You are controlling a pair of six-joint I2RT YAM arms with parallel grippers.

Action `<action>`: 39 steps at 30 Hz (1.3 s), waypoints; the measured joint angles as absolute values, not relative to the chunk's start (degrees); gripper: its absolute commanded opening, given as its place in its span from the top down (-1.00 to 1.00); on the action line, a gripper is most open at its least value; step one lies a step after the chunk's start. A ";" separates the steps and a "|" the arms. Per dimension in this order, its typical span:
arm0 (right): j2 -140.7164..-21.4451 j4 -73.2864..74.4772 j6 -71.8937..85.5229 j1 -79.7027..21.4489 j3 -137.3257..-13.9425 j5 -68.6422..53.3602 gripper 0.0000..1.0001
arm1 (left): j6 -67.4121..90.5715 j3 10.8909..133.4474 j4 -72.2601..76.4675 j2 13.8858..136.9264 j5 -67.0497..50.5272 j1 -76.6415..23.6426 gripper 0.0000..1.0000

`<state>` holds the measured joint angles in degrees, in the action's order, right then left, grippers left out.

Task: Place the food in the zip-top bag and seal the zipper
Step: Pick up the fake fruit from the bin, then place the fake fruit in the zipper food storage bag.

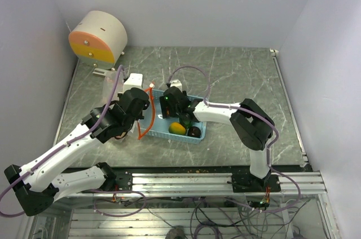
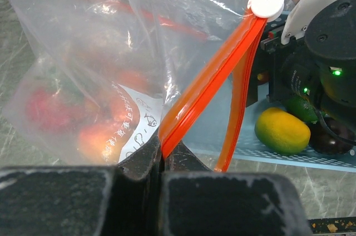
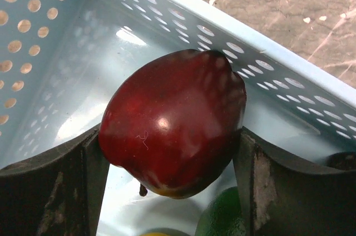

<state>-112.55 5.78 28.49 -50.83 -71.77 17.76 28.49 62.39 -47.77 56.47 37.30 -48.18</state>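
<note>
My left gripper (image 2: 161,155) is shut on the orange zipper strip (image 2: 214,74) of the clear zip-top bag (image 2: 94,52), holding its mouth open beside the light blue basket (image 1: 198,136). Red and orange food (image 2: 83,119) shows blurred inside the bag. A white slider (image 2: 267,2) sits at the zipper's far end. My right gripper (image 3: 169,152) is closing on a dark red apple (image 3: 175,116) inside the basket (image 3: 83,52). A yellow-green fruit (image 1: 177,128), a dark purple piece (image 1: 194,132) and a green piece (image 3: 222,219) lie in the basket.
A round white and orange-yellow device (image 1: 98,37) stands at the back left. The grey marbled table (image 1: 242,75) has raised rails along its near edge. The right wrist housing (image 2: 328,52) is close to the bag's zipper end.
</note>
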 measured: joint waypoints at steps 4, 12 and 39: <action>-111.79 2.44 27.14 -50.72 -69.60 17.37 -0.04 | 28.49 62.15 -47.70 56.47 37.30 -48.18 0.86; -94.11 -1.45 22.90 -50.46 -56.93 12.75 -0.04 | 28.49 62.06 -47.68 56.51 37.28 -48.14 0.86; -91.53 -33.30 25.41 -54.22 -56.14 -19.66 -0.26 | 27.94 64.45 -46.06 46.44 24.75 -48.07 0.86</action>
